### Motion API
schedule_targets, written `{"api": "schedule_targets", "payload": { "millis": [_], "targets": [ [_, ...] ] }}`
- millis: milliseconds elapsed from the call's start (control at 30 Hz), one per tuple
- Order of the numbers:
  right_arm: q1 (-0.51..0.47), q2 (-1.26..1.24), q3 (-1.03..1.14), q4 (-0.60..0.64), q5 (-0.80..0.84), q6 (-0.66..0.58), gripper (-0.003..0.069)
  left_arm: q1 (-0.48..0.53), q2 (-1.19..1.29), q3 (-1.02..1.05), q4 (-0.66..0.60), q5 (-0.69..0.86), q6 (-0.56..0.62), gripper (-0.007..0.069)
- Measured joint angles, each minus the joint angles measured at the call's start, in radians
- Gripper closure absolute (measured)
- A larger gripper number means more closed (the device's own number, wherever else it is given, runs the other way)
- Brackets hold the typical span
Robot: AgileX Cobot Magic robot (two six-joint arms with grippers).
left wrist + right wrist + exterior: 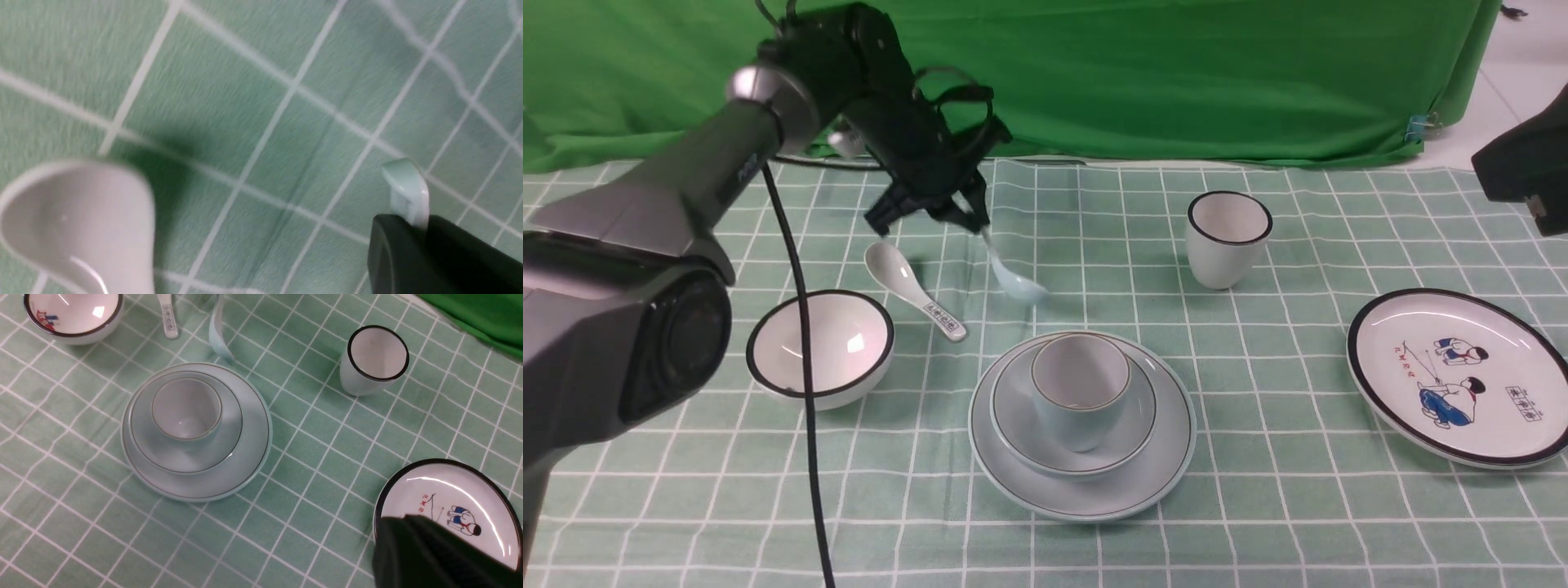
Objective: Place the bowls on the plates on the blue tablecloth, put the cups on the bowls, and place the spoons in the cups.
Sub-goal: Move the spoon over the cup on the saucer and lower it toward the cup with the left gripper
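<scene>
In the front view, the left gripper [972, 219] is pinching the very top of the pale blue spoon [1013, 282] by its handle, with the scoop hanging low, close over the blue tablecloth [1258, 490] just behind the pale blue plate [1094, 498]. On that plate the pale blue bowl [1013, 412] is sitting with the pale blue cup [1081, 388] inside it. Glazed ceramic gripped so near its end is likely to be swinging or slipping as it travels. A low scoop could be catching the cup's rim and tipping the cup out of the bowl. The white spoon [915, 287] is lying just beside the white bowl [821, 347], near the arm's path, and a sweep could be nudging it. The right gripper [1523, 175] is hanging well apart at the edge, closed on nothing.

In the left wrist view, the dark fingers [392, 253] are clamping only a short stretch of handle, and its tip [404, 183] is poking past them. So thin a hold is risking rotation. The picture is blurring, so contact detail is unclear.

In the right wrist view, the right gripper's dark body [429, 555] is hovering over the cartoon plate [449, 486]. The white cup [374, 361] is standing apart on the cloth, and a careless reach there could be knocking it over
</scene>
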Motion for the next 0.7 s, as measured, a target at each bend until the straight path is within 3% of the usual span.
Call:
{"api": "schedule_targets", "payload": {
  "millis": [200,400,700],
  "targets": [
    [0.0,0.0,0.0,0.0,0.0,-0.001,0.0615,-0.003,-0.016,-0.227,0.097,0.035,0.209,0.06],
    [0.0,0.0,0.0,-0.002,-0.001,-0.001,0.0625,-0.07,-0.11,-0.428,0.245,0.105,0.413,0.06],
    [0.0,-0.001,0.0,-0.005,-0.016,-0.002,0.0627,-0.199,-0.243,-0.467,0.213,0.116,0.491,0.06]
  ]
}}
